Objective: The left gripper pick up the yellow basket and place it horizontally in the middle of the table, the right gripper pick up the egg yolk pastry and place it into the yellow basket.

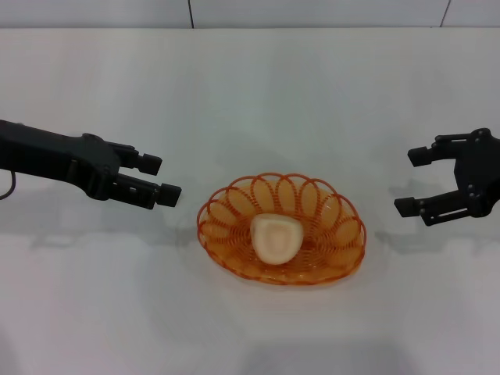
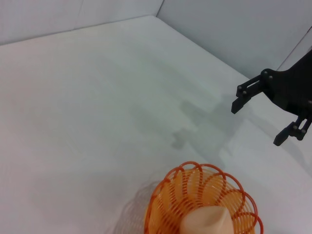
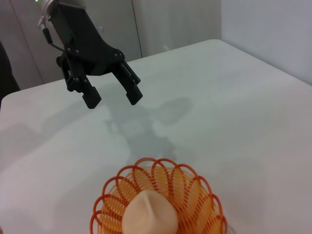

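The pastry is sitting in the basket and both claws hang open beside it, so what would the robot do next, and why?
Probably just draw both arms back. The pastry lies inside the basket, which lies crosswise mid-table. The left gripper and right gripper are open, hold nothing and touch neither, so nothing seems left to move.

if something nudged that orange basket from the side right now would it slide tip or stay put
The basket would probably slide rather than tip: it sits low and wide on the smooth table. Its open looped wire suggests little weight, so a light push could move it. The pastry inside may shift or roll.
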`<act>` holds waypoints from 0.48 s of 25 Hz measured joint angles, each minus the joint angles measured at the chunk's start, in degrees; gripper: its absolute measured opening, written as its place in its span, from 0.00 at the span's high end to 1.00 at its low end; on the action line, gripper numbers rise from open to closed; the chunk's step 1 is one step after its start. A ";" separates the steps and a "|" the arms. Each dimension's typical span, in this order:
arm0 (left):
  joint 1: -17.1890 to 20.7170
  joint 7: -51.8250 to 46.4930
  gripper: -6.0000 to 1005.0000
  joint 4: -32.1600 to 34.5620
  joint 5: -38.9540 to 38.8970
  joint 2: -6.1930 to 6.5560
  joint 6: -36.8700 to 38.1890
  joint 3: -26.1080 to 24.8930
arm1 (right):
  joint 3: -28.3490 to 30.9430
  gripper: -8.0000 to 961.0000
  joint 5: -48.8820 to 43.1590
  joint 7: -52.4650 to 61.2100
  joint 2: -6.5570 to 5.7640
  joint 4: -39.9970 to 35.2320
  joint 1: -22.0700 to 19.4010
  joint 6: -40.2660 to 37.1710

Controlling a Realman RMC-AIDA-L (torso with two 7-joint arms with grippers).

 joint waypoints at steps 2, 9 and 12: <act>0.02 0.03 0.15 0.00 0.00 0.00 -0.01 0.00 | 0.00 0.11 0.01 0.05 0.00 0.00 0.07 -0.02; -0.19 0.05 0.15 0.00 0.04 -0.03 -0.10 0.00 | -0.19 0.11 0.04 0.19 -0.02 0.13 0.23 0.30; -0.32 0.05 0.15 0.00 0.08 -0.07 -0.13 0.00 | -0.15 0.11 0.04 0.26 -0.02 0.15 0.28 0.36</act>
